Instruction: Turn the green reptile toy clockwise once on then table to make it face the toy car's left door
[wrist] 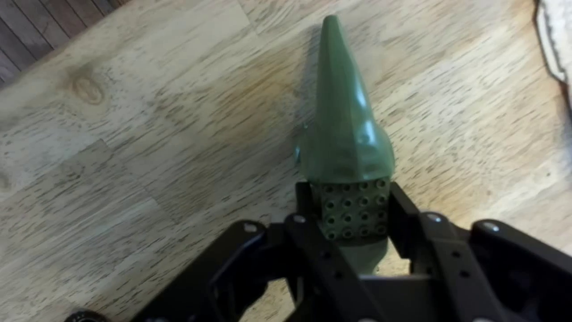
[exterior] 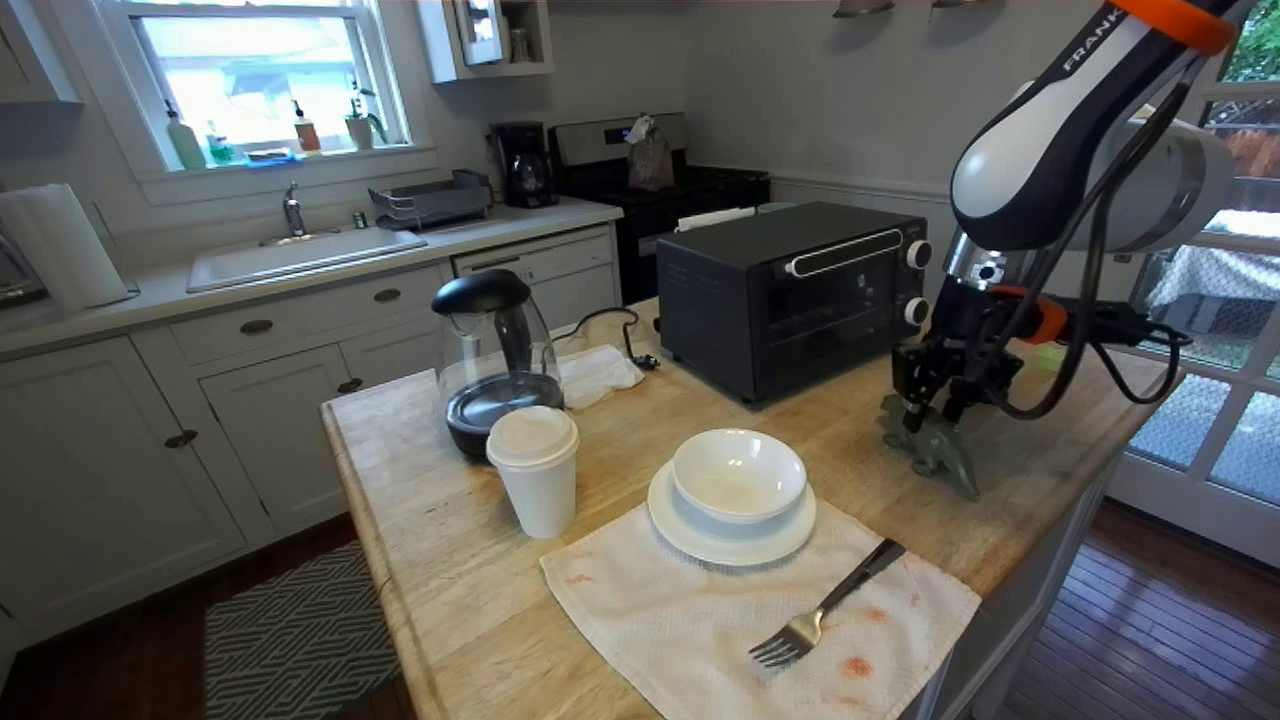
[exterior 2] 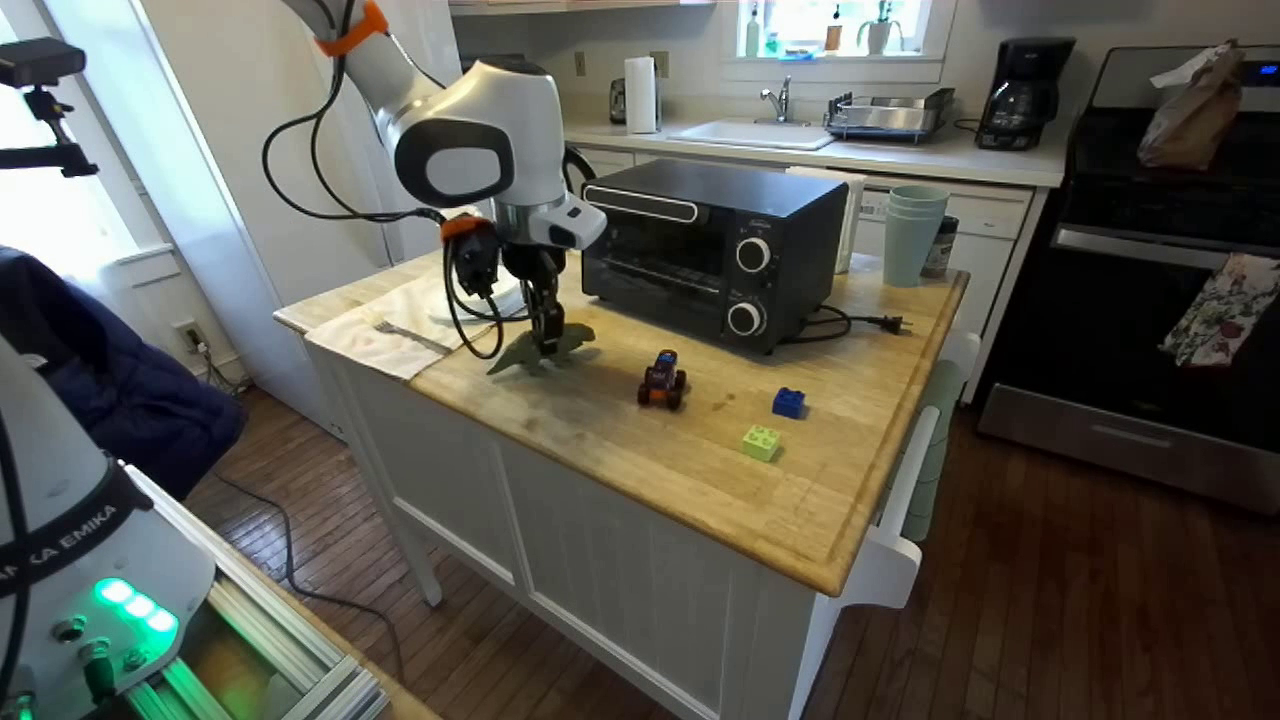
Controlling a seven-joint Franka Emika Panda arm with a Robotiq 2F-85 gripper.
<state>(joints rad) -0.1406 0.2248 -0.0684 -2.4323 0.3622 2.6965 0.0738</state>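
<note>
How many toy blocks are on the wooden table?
2: a blue block and a yellow-green block, both right of the toy car in an exterior view. Others could be hidden.

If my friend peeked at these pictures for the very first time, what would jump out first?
Probably the big white-and-black robot arm that hangs over the wooden table in both exterior views. Next, the green reptile toy near the middle of the wrist view, held in the gripper. Then maybe the black toaster oven on the table, with the little toy car in front of it in an exterior view.
</note>
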